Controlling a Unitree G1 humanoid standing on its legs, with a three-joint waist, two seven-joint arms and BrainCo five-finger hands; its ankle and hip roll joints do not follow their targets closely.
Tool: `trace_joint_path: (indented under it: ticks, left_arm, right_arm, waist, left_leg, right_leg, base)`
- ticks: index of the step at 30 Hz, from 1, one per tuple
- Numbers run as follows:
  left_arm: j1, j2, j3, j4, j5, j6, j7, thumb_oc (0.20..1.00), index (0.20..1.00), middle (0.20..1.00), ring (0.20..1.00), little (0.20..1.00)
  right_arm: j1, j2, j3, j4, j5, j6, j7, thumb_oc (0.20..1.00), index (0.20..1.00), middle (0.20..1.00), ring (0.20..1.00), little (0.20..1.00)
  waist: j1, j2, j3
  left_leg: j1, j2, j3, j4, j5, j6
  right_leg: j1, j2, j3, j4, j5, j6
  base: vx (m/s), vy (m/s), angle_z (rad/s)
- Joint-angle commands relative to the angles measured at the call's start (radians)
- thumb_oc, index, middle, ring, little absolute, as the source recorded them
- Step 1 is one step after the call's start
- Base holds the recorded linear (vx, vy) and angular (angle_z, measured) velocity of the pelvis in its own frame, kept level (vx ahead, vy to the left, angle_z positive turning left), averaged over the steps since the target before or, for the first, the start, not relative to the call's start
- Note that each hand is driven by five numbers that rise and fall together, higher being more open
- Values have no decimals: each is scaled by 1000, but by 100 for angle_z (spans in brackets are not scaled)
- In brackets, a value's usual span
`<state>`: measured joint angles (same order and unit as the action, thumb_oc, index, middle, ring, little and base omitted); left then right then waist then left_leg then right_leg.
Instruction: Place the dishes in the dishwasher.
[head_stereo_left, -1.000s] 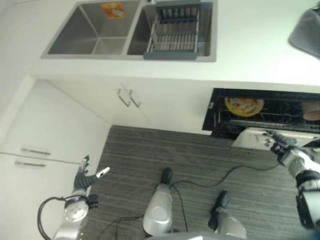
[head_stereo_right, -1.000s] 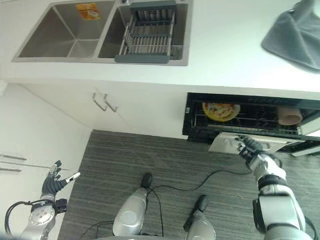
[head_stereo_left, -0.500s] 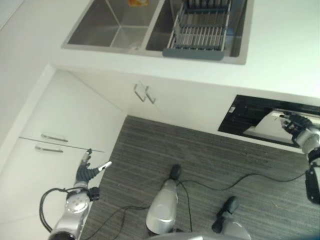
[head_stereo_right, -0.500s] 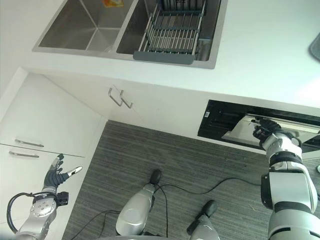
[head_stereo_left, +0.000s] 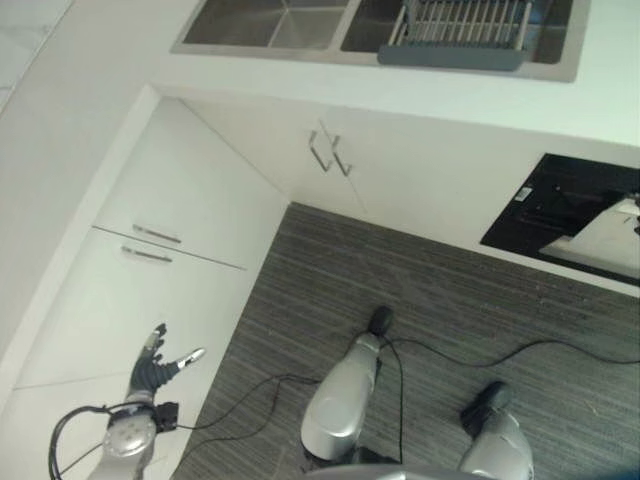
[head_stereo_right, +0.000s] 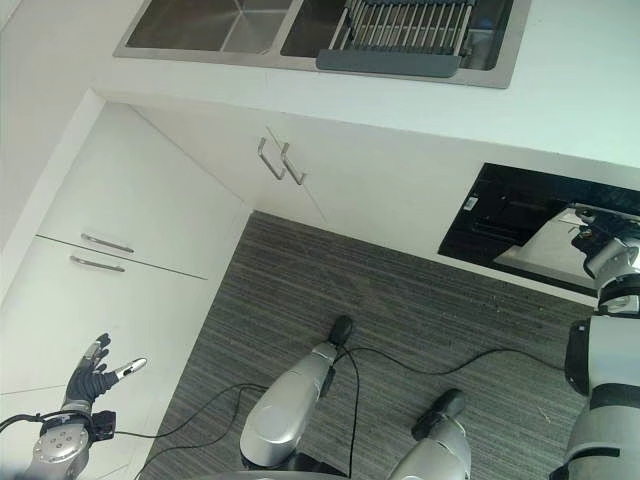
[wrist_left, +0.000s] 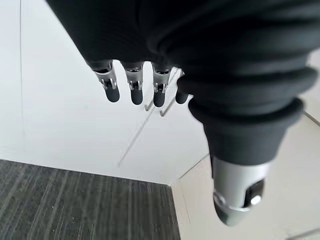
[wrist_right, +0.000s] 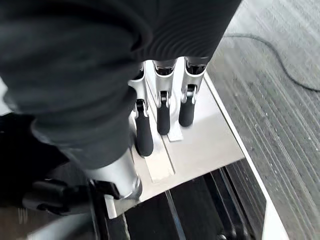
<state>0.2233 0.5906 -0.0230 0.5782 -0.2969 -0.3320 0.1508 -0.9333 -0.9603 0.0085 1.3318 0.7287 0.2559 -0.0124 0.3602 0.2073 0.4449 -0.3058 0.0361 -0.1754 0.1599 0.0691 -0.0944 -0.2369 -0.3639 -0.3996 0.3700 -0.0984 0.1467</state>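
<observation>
Partly hiding the dishwasher (head_stereo_right: 520, 215) interior, cut off at the frame edge: no dishes making themselves out. Pressing straight fingers of the right hand (wrist_right: 160, 112) flat on the tilted, part-raised dishwasher door (head_stereo_right: 560, 255), long edge running along the cabinet front. Hanging relaxed, holding nothing: left hand (head_stereo_right: 92, 372) beside white drawers (head_stereo_right: 130, 255). Lying below, grey striped floor (head_stereo_right: 400, 300); sitting above, a sink (head_stereo_right: 330, 30) with a rack (head_stereo_right: 400, 25).

floor: you look down on dark grey striped flooring (head_stereo_right: 420, 300).
counter: white worktop (head_stereo_right: 580, 110) with a steel double sink (head_stereo_right: 230, 25).
cabinets: white doors and drawers (head_stereo_right: 150, 210) with slim metal handles (head_stereo_right: 280, 162).
</observation>
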Motion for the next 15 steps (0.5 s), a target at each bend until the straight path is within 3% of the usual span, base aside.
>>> trace_joint_path:
  ticks: [1, 5, 8, 11, 12, 13, 15]
  left_arm:
    - [27, 49, 44, -10, 24, -56, -10, 1000, 1000, 1000, 1000, 1000]
    - [22, 63, 70, -26, 24, -47, -24, 1000, 1000, 1000, 1000, 1000]
    - [12, 74, 79, -17, 13, -53, -31, 1000, 1000, 1000, 1000, 1000]
    - [-3, 88, 89, -40, 9, -36, -22, 1000, 1000, 1000, 1000, 1000]
    - [0, 88, 86, -50, 5, -36, -12, 1000, 1000, 1000, 1000, 1000]
    - [2, 82, 83, -60, 5, -38, 5, 1000, 1000, 1000, 1000, 1000]
    - [-15, 46, 69, -90, -9, -10, 63, 1000, 1000, 1000, 1000, 1000]
  right_arm:
    - [49, -6, 16, -251, 4, -47, 253, 1000, 1000, 1000, 1000, 1000]
    - [213, 67, 33, -331, -41, -22, 413, 1000, 1000, 1000, 1000, 1000]
    - [253, 83, 61, -323, -166, -33, 406, 1000, 1000, 1000, 1000, 1000]
    - [287, 57, 143, -271, -425, -52, 117, 1000, 1000, 1000, 1000, 1000]
    - [287, 52, 151, -269, -445, -50, 82, 1000, 1000, 1000, 1000, 1000]
    - [309, 62, 147, -301, -498, -67, -16, 1000, 1000, 1000, 1000, 1000]
    - [502, 179, 113, -525, -631, -101, -376, 1000, 1000, 1000, 1000, 1000]
  waist:
    - [24, -67, -65]
    - [8, -78, -50]
    - [0, -89, -41]
    - [-12, -118, -30]
    - [-13, -124, -29]
    - [-17, -133, -29]
    - [-68, -155, -37]
  left_leg:
    - [-29, 57, 25, -23, 6, -40]
    - [-35, 69, 45, -23, 24, -31]
    - [-35, 74, 61, -24, 23, -31]
    - [-32, 80, 83, -35, 19, -25]
    - [-31, 81, 87, -40, 18, -23]
    - [-29, 83, 93, -48, 16, -23]
    - [-41, 88, 123, -53, 1, -14]
  right_leg:
    - [162, 73, 6, 4, -167, -48]
    - [169, 91, 2, -53, -113, -42]
    - [179, 98, 5, -89, -97, -36]
    - [206, 114, 15, -170, -57, -20]
    - [212, 117, 17, -189, -47, -16]
    - [226, 120, 22, -219, -33, -8]
    - [249, 124, 63, -288, 0, 12]
  base:
    - [34, -14, -2]
    - [-88, 19, -12]
    - [-58, -23, -10]
    - [-127, -44, -12]
    - [-151, -49, -21]
    - [-166, 23, -26]
    - [-211, 130, -22]
